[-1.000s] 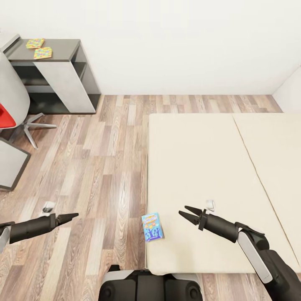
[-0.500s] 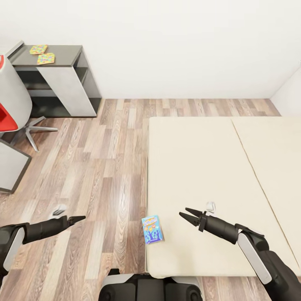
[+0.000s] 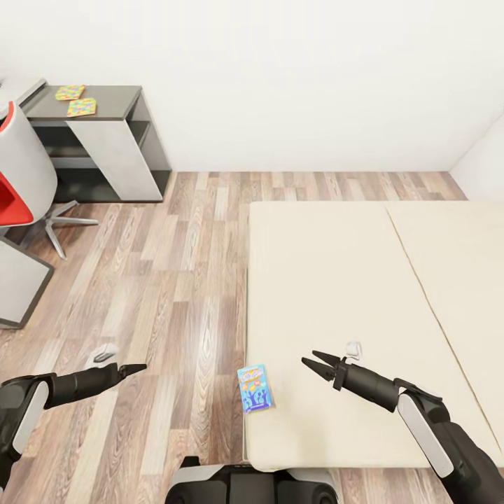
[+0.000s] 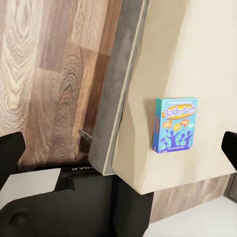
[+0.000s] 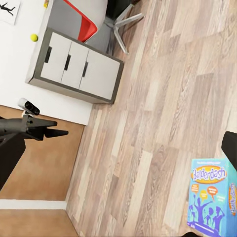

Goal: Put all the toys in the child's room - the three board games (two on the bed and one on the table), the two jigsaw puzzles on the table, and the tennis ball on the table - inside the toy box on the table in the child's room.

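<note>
Blue and cartoon-printed, the board game [image 3: 255, 387] was seen lying flat on the cream bed [image 3: 336, 280], right at the bed's floor-side edge near its near corner, one short end toward the robot and its long axis roughly along that edge. The right tool [image 3: 313, 365] was held above the bed with its two fingers parted and nothing between them, its tips aimed toward the box, which lay just beyond them toward the bed's edge. The left tool [image 3: 133, 367] was held over the wood-plank floor [image 3: 175, 280], on the far side of that edge from the box; its fingers were parted. The right arm was judged the nearer, and a short reach toward the bed's edge seemed all that the grasp would require, with the fingers to be closed across the box's short width. Two jigsaw puzzles [image 3: 75, 99] were seen on the dark worktop [image 3: 112, 98] against the far wall.
</note>
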